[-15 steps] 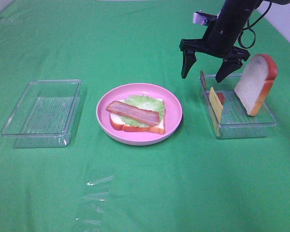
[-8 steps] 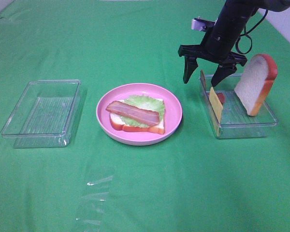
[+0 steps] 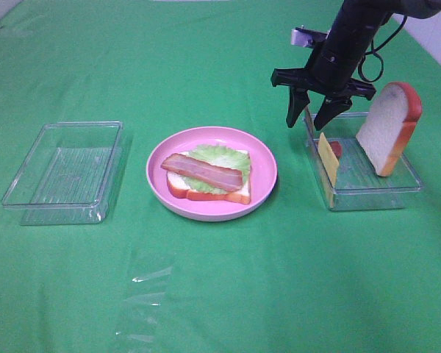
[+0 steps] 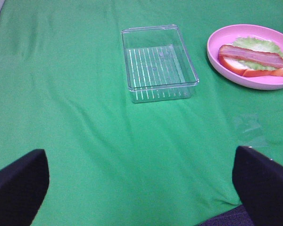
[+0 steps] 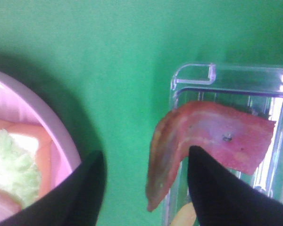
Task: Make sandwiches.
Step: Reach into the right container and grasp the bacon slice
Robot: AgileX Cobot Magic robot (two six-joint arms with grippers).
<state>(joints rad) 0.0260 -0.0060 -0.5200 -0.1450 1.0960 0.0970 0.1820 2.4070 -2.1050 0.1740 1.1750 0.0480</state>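
The half-built sandwich [image 3: 206,176], with bread, lettuce and one bacon strip on top, lies on a pink plate [image 3: 156,184] at the middle of the green table [image 3: 279,279]. Toward the right edge a clear tray [image 3: 375,195] holds a leaning bread slice [image 3: 386,129], a cheese slice [image 3: 327,158] and a bacon strip [image 5: 212,136] propped in its far left corner. The right gripper [image 3: 306,126] hangs over that corner with its jaws partly apart either side of the strip, not clamped. The left gripper [image 4: 137,149] is spread wide over bare cloth, near an empty tray [image 3: 62,213] toward the left edge.
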